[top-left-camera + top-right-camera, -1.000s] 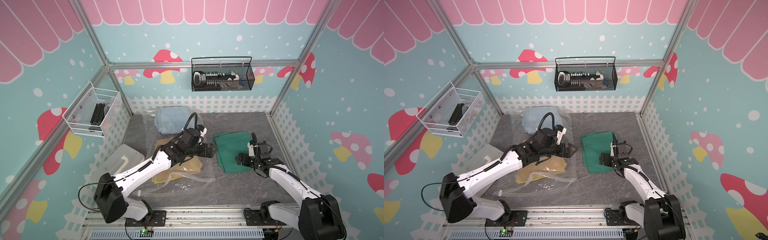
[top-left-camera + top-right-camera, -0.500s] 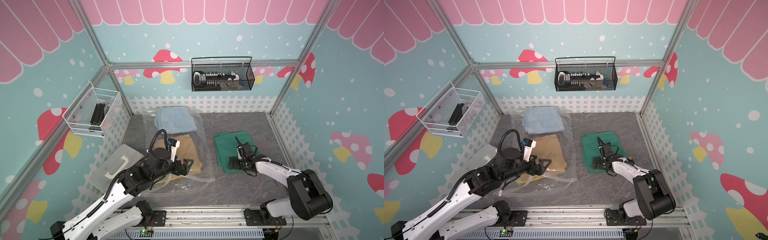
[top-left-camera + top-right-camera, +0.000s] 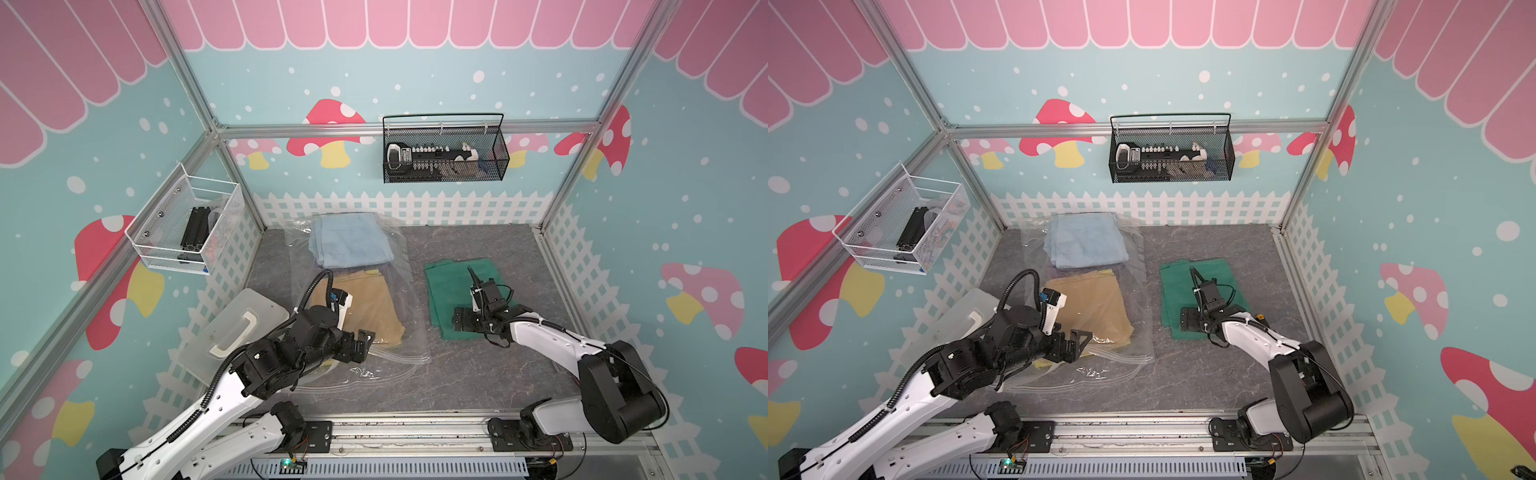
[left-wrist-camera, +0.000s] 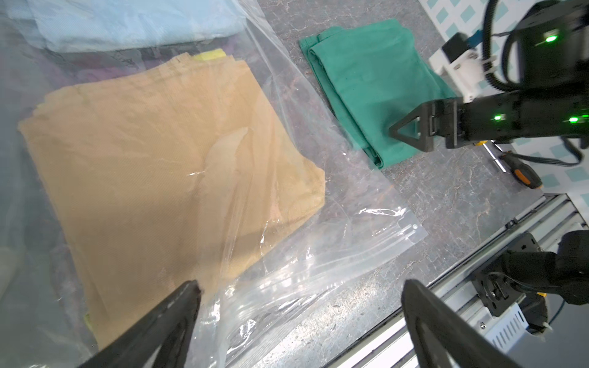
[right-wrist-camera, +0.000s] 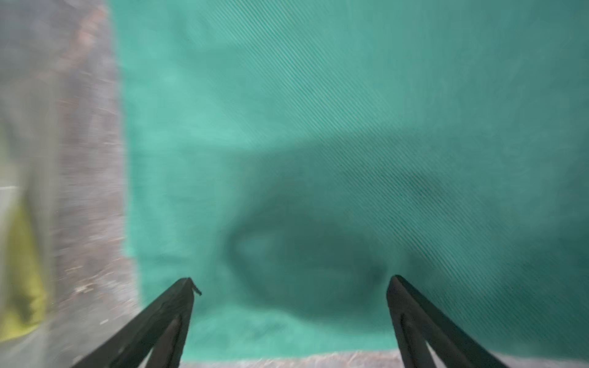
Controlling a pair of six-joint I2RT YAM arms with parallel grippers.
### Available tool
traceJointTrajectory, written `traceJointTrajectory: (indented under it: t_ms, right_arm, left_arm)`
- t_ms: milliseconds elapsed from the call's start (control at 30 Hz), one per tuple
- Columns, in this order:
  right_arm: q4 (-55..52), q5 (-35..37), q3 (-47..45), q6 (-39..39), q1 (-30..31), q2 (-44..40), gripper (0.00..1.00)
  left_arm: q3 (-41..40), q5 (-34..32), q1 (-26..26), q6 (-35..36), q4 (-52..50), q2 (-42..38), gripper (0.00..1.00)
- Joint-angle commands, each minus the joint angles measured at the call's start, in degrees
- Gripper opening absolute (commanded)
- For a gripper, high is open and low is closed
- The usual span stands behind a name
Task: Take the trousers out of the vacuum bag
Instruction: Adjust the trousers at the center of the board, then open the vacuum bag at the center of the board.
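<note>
Grey tabletop [image 3: 478, 374]: the vacuum bag [image 3: 399, 345] holds tan trousers [image 3: 370, 299] and light blue trousers [image 3: 349, 241]; green trousers [image 3: 453, 278] lie outside, beside it. Left fingers [image 4: 172, 315] spread empty by its zip edge, right fingers [image 5: 165, 315] spread over green cloth. A translucent box [image 3: 232, 328] flanks the bag.

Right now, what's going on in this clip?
Two robot arms are emptying the vacuum bag of trousers. The dark green trousers already lie outside it on the table, with the right gripper open just above them, holding nothing. The left gripper, also open and empty, hovers at the bag's zip-seal mouth beside the tan trousers, which are still inside, as are the light blue trousers farther back.
</note>
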Motion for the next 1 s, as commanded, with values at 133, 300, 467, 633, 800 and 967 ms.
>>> traceJointTrajectory:
  t_ms: [133, 300, 467, 633, 800, 967]
  right_arm:
    - [-4.6, -5.7, 0.3, -1.4, 0.6, -12.1, 0.97]
    - [-6.8, -9.8, -0.8, -2.3, 0.7, -18.6, 0.97]
    - [-9.3, -10.9, -1.0, -3.0, 0.7, -23.2, 0.97]
    - [-10.2, -12.2, -1.2, -2.9, 0.9, -25.8, 0.96]
    - [-10.3, -13.4, -1.6, -2.8, 0.9, -27.2, 0.96]
    - [-9.9, -14.6, -2.0, -2.5, 1.1, -27.8, 0.96]
  left_arm:
    - [1.4, -12.7, -6.4, -4.4, -6.8, 3.9, 0.99]
    - [1.3, -17.3, -9.3, -8.6, -10.2, 5.0, 0.99]
    - [1.1, -22.1, -12.3, -16.4, -15.0, 6.6, 0.99]
    - [-0.3, -22.6, -12.9, -23.6, -17.3, 7.1, 0.99]
    - [-3.5, -21.6, -13.1, -28.8, -17.6, 7.7, 0.9]
    - [-6.2, -21.0, -13.1, -32.0, -17.6, 7.7, 0.8]
